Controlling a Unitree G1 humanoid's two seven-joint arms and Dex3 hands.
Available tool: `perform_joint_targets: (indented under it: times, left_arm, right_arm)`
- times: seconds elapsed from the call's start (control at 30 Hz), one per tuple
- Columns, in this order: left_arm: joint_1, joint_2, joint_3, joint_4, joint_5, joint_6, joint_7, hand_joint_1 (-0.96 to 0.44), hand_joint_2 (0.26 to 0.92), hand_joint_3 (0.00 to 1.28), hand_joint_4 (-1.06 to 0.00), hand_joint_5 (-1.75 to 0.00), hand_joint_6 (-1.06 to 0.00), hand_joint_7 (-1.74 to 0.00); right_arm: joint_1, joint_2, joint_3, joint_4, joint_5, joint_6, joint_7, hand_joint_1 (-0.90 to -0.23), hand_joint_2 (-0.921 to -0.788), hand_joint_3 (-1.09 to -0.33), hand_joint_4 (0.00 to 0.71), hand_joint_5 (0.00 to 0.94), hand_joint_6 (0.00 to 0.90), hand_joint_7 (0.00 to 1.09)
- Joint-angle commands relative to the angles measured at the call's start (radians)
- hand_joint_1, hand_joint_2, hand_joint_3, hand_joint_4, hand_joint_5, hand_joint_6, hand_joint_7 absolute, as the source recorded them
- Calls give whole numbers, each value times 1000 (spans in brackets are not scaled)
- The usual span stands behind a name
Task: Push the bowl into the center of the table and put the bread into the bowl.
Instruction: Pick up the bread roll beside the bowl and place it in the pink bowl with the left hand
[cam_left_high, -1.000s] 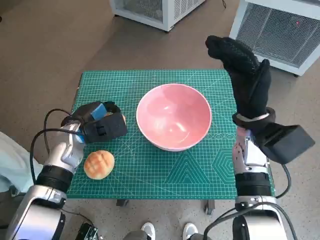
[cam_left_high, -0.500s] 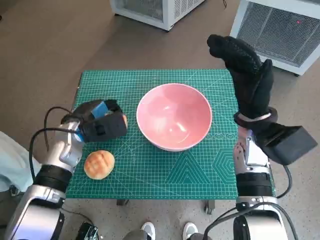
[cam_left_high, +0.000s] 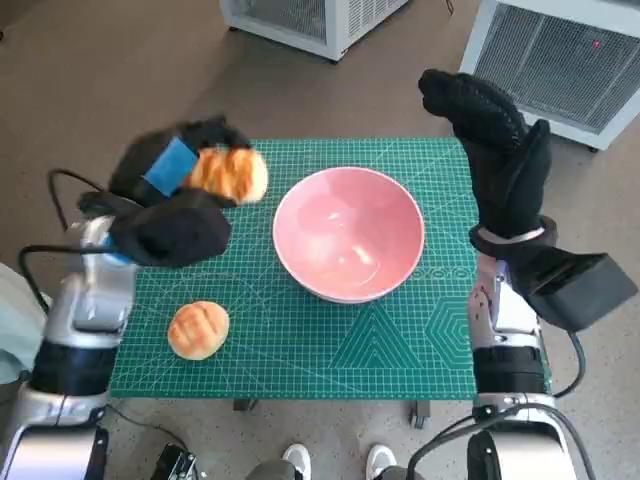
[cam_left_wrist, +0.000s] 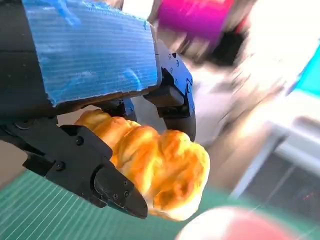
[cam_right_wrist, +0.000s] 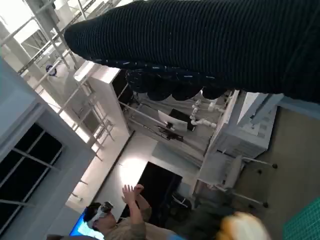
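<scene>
Bread (cam_left_wrist: 150, 170), a golden roll pinched across its middle by the left hand (cam_left_high: 170, 210) above the surface beside the pink bowl (cam_left_high: 348, 233), looks light and soft (gentle pressure should suffice), while the right hand (cam_left_high: 495, 150) hangs spread, holding nothing.

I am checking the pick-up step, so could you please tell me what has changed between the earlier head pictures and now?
The left hand has risen from the mat and swung toward the table's far left, lifting a bread piece that it now holds in the air beside the pink bowl. The bowl, the round bun on the green mat and the raised right hand stayed put.
</scene>
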Motion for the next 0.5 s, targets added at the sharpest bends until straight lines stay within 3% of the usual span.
perform_joint_targets:
  times: [0.03,0.3,0.5]
  left_arm:
    - [-5,-30,-14,-92,13,11,-11,2,917,28,-769,-1087,-652,-1132]
    - [-70,-93,-93,-114,44,11,-50,2,916,24,-772,-1081,-660,-1126]
    - [-127,-142,-162,-10,66,-46,-62,2,916,17,-793,-1048,-655,-1139]
  right_arm:
    - [24,-1,-6,7,15,8,11,-680,-921,-773,266,2,123,489]
    - [26,-3,-5,2,16,11,10,-685,-921,-770,267,2,125,481]
    - [34,-4,-4,-10,17,14,10,-688,-921,-766,268,2,129,474]
